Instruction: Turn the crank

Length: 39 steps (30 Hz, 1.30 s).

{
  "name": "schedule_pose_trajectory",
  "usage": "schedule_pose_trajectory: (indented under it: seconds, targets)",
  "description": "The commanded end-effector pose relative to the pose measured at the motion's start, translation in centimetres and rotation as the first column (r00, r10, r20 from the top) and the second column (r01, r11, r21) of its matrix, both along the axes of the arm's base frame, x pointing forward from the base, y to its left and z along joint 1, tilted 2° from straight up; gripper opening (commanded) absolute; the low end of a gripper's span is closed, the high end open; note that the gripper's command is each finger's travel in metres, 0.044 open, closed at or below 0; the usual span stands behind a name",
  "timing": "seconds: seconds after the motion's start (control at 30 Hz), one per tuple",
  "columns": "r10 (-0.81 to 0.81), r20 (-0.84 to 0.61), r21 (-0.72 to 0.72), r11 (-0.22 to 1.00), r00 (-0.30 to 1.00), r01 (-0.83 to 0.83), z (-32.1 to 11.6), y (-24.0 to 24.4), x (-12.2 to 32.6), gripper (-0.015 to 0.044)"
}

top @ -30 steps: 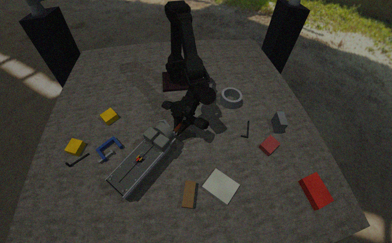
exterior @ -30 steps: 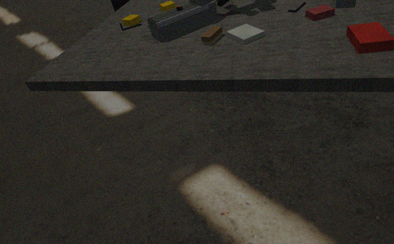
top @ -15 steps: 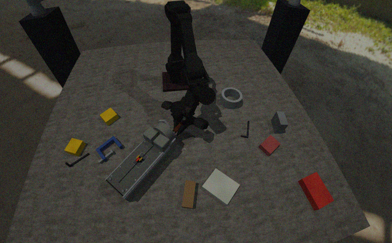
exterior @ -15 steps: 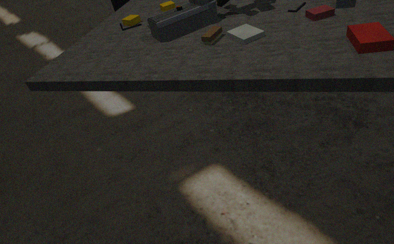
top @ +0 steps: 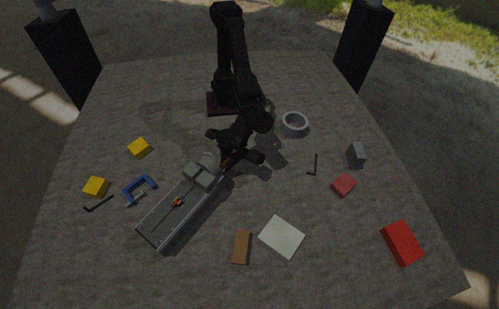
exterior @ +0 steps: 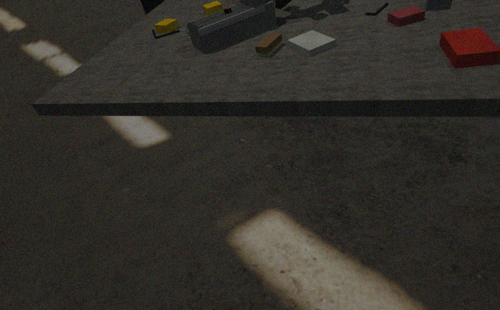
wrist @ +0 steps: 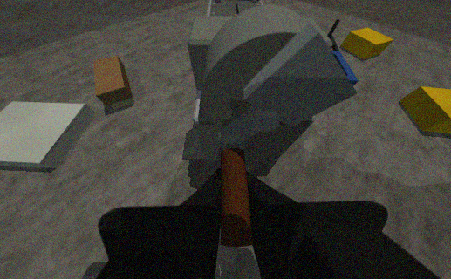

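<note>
One pincer (top: 226, 162) (wrist: 229, 173), clamped on the brown crank handle (top: 225, 161) (wrist: 235, 198).
The red pointer (top: 176, 202) is on the grey machine (top: 166, 220) (exterior: 236, 28), near its brass marks; whether exactly level, I cannot tell.

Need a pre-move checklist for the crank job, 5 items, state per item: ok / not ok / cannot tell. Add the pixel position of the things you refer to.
1. Black parallel-jaw gripper (top: 225, 162) (wrist: 229, 173) shut on the reddish-brown cylindrical crank handle (top: 225, 161) (wrist: 235, 196): ok.
2. Handle lying between both fingers in the wrist view: ok.
3. Small red pointer (top: 175, 202) on the grey slide machine (top: 163, 217) (exterior: 236, 33) visible from above: ok.
4. Pointer exactly level with both brass zero marks: cannot tell, too small and dark in the top view.
5. Blue C-shaped bracket (top: 133, 185) (wrist: 345, 67) lying apart from the handle: ok.
</note>
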State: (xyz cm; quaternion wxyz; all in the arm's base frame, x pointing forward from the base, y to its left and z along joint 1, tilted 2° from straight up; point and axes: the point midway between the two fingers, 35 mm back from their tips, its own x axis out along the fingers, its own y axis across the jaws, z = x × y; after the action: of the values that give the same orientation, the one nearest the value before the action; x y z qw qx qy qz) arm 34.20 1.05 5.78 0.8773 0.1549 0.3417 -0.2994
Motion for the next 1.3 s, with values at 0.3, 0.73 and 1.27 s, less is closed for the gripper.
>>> schedule_pose_trajectory:
  seconds: [0.3,0.73,1.27]
  targets:
    - [-0.008,-0.019,-0.004,1.000,1.000,0.008,-0.66,-0.69,-0.52,0.0000]
    - [-0.008,-0.019,-0.004,1.000,1.000,0.008,-0.71,-0.81,-0.60,0.0000]
    - [-0.008,-0.019,-0.004,1.000,1.000,0.008,-0.74,-0.91,-0.68,0.0000]
